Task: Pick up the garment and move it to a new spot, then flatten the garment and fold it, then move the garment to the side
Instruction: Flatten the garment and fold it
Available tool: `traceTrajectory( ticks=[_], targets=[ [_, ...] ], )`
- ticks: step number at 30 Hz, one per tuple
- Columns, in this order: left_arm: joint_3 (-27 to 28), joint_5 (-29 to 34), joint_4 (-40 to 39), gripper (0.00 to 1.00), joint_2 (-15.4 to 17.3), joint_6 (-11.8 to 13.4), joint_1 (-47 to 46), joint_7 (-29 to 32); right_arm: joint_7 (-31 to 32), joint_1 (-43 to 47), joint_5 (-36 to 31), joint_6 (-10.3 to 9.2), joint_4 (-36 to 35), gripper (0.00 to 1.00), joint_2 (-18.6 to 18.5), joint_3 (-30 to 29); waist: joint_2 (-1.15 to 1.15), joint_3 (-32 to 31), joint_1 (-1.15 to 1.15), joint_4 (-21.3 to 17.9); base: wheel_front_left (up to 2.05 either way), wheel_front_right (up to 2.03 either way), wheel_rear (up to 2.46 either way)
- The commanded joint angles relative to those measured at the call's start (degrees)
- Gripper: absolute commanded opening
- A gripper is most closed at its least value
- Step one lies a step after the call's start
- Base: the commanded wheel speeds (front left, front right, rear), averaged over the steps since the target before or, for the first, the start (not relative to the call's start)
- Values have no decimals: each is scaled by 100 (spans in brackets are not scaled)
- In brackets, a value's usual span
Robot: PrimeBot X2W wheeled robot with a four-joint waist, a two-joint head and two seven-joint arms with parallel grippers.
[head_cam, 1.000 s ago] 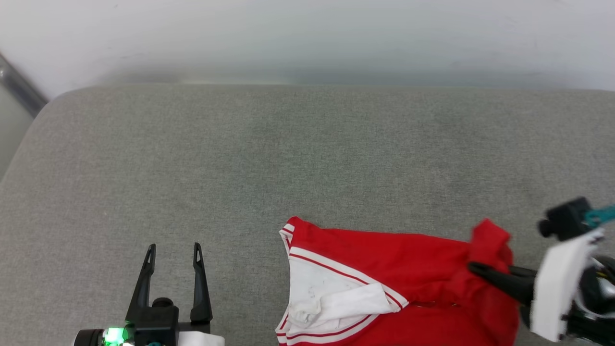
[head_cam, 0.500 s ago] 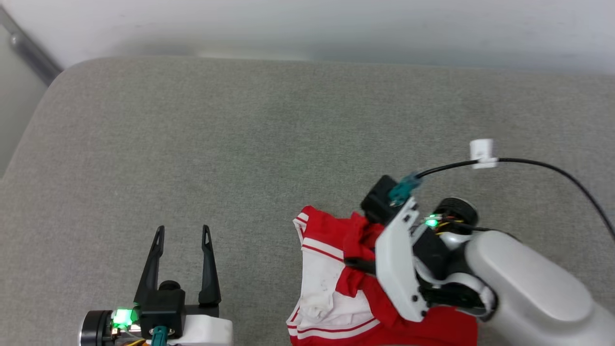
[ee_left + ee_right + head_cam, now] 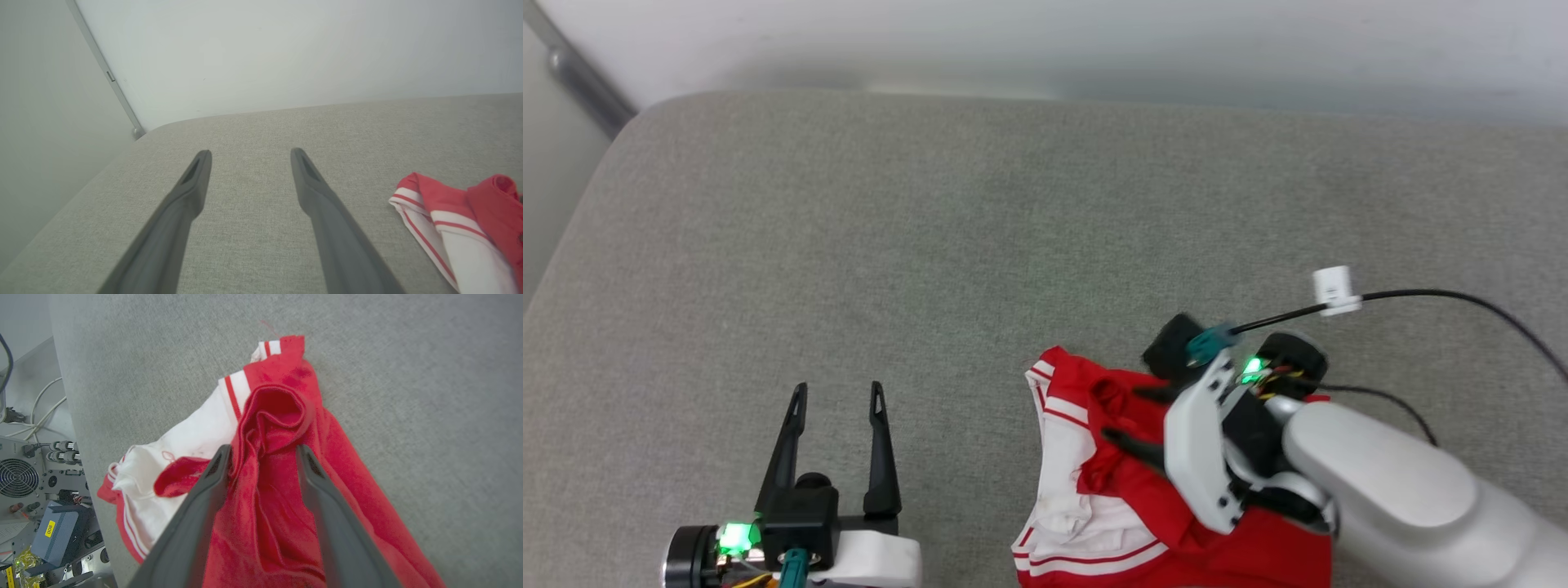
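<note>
The garment (image 3: 1127,498) lies crumpled on the grey cushion (image 3: 931,245), mostly plain red, with a white sleeve and striped trim showing. The right gripper (image 3: 1123,414) sits on it, fingers spread either side of a raised red fold. The left gripper (image 3: 837,392), also spread, is well apart from the cloth.

Soft matt red-and-white cloth garment (image 3: 278,416), rough grey woven cushion (image 3: 931,245), smooth pale plastic forearm (image 3: 1388,490)

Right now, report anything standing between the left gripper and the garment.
Nothing visible does: bare grey cushion separates the left gripper from the garment. The right gripper sits over the garment's red folds, fingers spread.
</note>
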Motion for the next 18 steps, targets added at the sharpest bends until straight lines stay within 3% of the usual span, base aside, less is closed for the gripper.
traceTrajectory(
  ticks=[1, 4, 10, 14, 18],
  targets=[
    [43, 11, 3, 100, 17, -14, 67, -26, -144, -77, -53, -5, -76, 100, -98, -66, 0, -102, 0, -77, 0, 0, 0],
    [96, -7, -25, 100, 27, -17, 143, -26, -823, 91, -53, -5, -248, 100, -317, -578, 0, -229, 0, -196, 0, 0, 0],
    [185, -25, -100, 100, 29, -66, 301, -26, -2326, 522, -1004, -5, -260, 100, -570, -2114, 0, -376, 0, -423, 0, 0, 0],
    [219, -19, -142, 100, 16, -94, 323, -26, -3182, 1159, -1837, -5, -195, 100, -367, -3401, 0, -446, 0, -541, 0, 0, 0],
    [211, -12, -179, 100, -13, -137, 366, -25, -3537, 1944, -2623, -5, -400, 100, 34, -4658, 0, -518, 0, -630, 0, 0, 0]
  ],
)
